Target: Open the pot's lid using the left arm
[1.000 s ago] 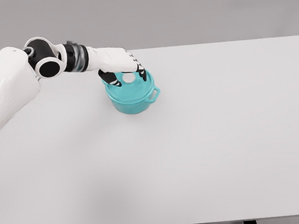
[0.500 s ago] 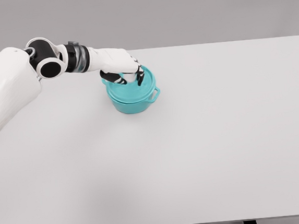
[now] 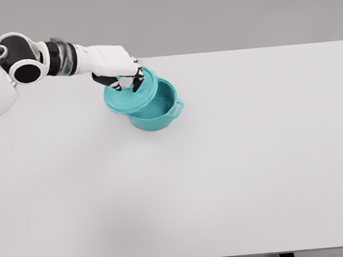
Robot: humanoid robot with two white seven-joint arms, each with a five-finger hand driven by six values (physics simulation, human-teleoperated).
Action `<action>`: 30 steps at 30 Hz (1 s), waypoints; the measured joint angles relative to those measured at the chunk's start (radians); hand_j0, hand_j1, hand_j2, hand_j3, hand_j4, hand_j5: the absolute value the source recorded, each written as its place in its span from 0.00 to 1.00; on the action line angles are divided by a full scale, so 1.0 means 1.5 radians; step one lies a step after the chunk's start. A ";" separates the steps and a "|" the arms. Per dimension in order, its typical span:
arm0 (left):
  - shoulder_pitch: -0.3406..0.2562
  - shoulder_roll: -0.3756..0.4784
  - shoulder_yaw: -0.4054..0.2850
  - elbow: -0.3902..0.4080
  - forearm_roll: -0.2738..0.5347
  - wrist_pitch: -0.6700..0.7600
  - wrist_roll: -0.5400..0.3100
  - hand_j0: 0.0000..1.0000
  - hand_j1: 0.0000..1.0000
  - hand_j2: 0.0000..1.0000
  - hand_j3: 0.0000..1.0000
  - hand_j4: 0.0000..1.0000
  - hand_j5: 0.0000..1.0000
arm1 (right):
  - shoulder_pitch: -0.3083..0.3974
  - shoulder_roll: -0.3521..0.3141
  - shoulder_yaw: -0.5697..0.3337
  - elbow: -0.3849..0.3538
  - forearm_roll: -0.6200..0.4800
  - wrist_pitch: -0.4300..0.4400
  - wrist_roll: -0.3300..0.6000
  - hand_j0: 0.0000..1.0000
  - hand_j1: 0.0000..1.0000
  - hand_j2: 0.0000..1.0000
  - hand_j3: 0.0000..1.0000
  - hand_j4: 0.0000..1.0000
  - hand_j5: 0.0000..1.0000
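Note:
A teal pot (image 3: 158,110) stands on the white table (image 3: 234,159), left of centre toward the back, one handle pointing right. Its teal lid (image 3: 128,96) is lifted off and tilted, hanging over the pot's left rim so the inside of the pot shows. My left hand (image 3: 124,80) reaches in from the upper left with its fingers curled around the lid's knob, which they hide. The right arm does not appear.
The table's far edge runs just behind the pot. The tabletop carries only the pot.
The left hand closed on the lid's knob, then lifted the lid up and to the left, tilting it off the pot. The arm drew back leftward.

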 measured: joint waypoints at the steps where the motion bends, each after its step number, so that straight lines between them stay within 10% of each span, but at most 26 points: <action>1: 0.000 0.015 0.000 -0.011 0.000 0.000 0.000 0.37 0.37 0.37 0.37 0.37 0.37 | 0.000 0.000 0.000 0.000 0.000 0.000 0.000 1.00 1.00 1.00 1.00 1.00 1.00; 11: 0.016 0.153 -0.008 -0.054 -0.003 -0.021 0.000 0.41 0.41 0.41 0.41 0.41 0.41 | 0.000 0.000 0.000 0.000 0.000 0.000 0.000 1.00 1.00 1.00 1.00 1.00 1.00; 17: 0.029 0.163 -0.013 -0.050 -0.002 -0.023 0.000 0.98 0.98 0.98 0.98 0.98 0.98 | 0.000 0.000 0.000 0.000 0.000 0.000 0.000 1.00 1.00 1.00 1.00 1.00 1.00; 24: 0.037 0.165 -0.013 -0.047 0.002 -0.023 0.000 1.00 1.00 1.00 1.00 1.00 1.00 | 0.000 0.000 0.000 0.000 0.000 0.000 0.000 1.00 1.00 1.00 1.00 1.00 1.00; 30: 0.038 0.165 -0.006 0.130 0.076 -0.022 0.000 1.00 1.00 1.00 1.00 1.00 1.00 | 0.000 0.000 0.000 0.000 0.000 0.000 0.000 1.00 1.00 1.00 1.00 1.00 1.00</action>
